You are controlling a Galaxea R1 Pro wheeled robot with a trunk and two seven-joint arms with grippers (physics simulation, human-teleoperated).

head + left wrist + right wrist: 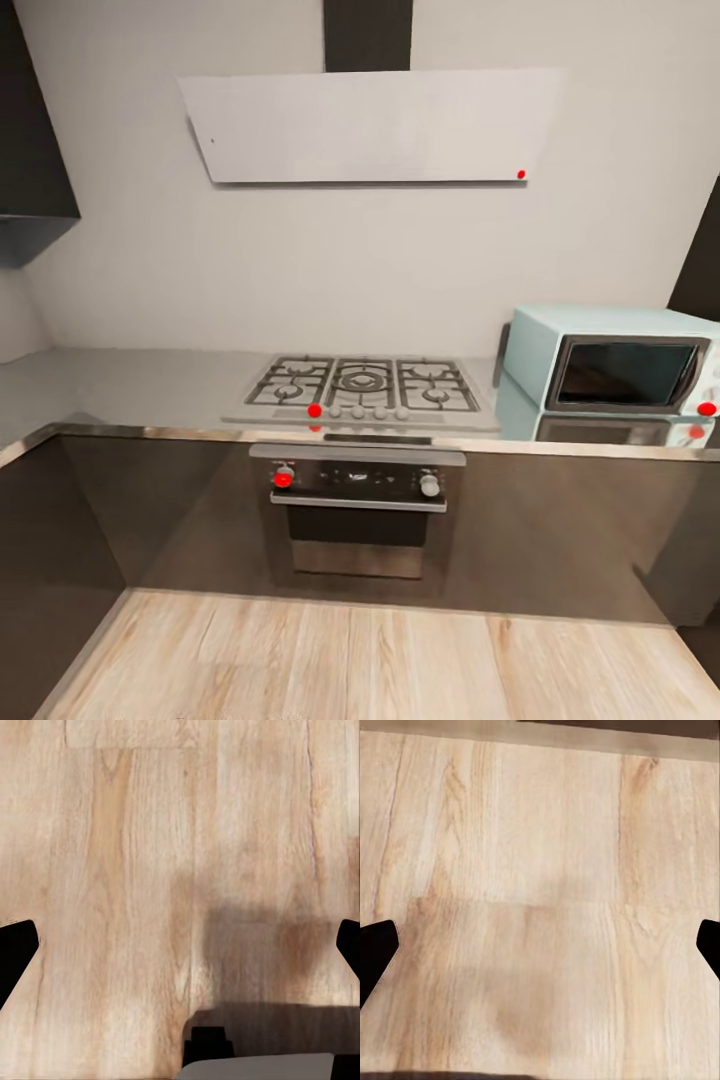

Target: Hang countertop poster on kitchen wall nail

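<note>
The head view faces a grey tabletop [140, 385] carrying a gas hob [365, 385] and a pale blue microwave [615, 365], with an oven [357, 510] below and an extractor hood [370, 125] on the wall; no poster lies on this stretch, so I judge the robot is at the searching step. In the left wrist view the left claw [180, 945] hangs over the wooden floor [150, 832], fingertips wide apart and holding nothing. The right wrist view has the right claw [540, 945] just as wide and empty over the same planks, so the next move calls for turning or driving along the counter until the poster comes into sight.
</note>
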